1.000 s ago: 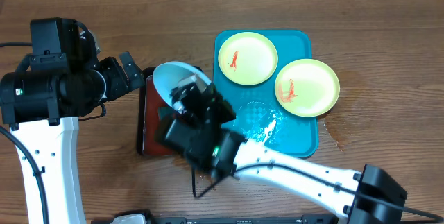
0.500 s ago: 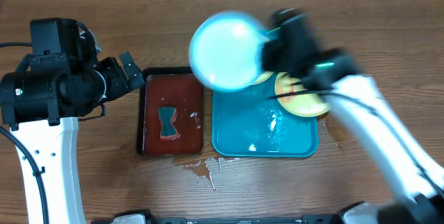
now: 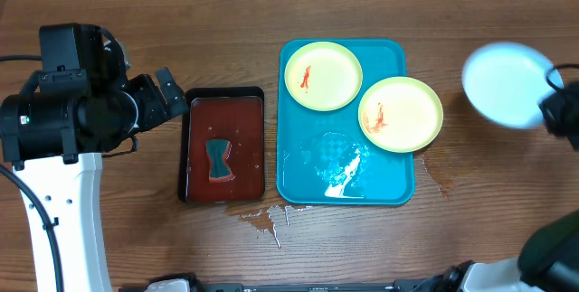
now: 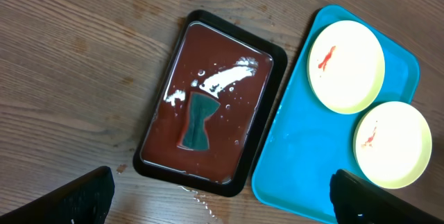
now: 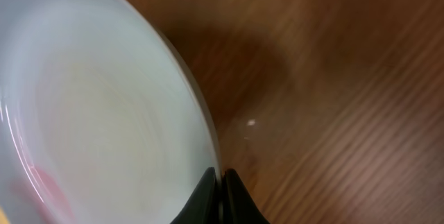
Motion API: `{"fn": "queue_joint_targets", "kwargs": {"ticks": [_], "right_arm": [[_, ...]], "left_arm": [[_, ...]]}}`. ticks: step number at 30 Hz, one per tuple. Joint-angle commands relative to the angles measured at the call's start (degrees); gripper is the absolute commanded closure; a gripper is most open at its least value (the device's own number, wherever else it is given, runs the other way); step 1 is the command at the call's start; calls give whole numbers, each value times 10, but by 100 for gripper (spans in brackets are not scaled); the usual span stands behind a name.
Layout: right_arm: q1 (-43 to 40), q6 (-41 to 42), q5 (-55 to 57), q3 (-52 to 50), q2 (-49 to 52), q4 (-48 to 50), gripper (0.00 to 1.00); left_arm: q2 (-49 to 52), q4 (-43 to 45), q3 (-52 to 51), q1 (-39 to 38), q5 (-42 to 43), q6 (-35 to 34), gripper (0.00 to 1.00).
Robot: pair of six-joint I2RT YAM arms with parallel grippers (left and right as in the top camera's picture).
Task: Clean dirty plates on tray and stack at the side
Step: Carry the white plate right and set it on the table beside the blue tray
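Observation:
A pale blue-white plate (image 3: 505,84) hangs blurred above the bare wood at the far right, clear of the tray. My right gripper (image 3: 549,102) is shut on its rim; the right wrist view shows the gripper (image 5: 220,182) pinching the plate (image 5: 90,113) edge over the tabletop. Two pale yellow-green plates (image 3: 323,75) (image 3: 401,114), each with a red smear, lie on the turquoise tray (image 3: 308,161). My left gripper (image 3: 172,93) stays open and empty high at the left; its wrist view looks down between wide-apart fingers (image 4: 87,196) at the tray (image 4: 298,154).
A black-rimmed dark red tray (image 3: 185,147) holding liquid and a teal sponge (image 3: 218,160) sits left of the turquoise tray. Water is spilled on the wood (image 3: 262,218) in front of it, and the turquoise tray's near half is wet.
The right arm swung the blue-white plate from over the dark red tray, across the turquoise tray, to the far right side. The left arm has not moved.

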Motion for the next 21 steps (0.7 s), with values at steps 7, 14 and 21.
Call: {"fn": "queue_joint_targets", "kwargs": {"ticks": [7,14,21], "right_arm": [[-33,-1,30,-158,32,91,96],[27,18,33,-268,32,156,96],[109,32,67,-279,26,154,84]], "left_arm": [[-2,1,5,2,-4,5,0],[-2,1,5,2,-4,5,0],[-2,1,5,2,-4,5,0]]}}
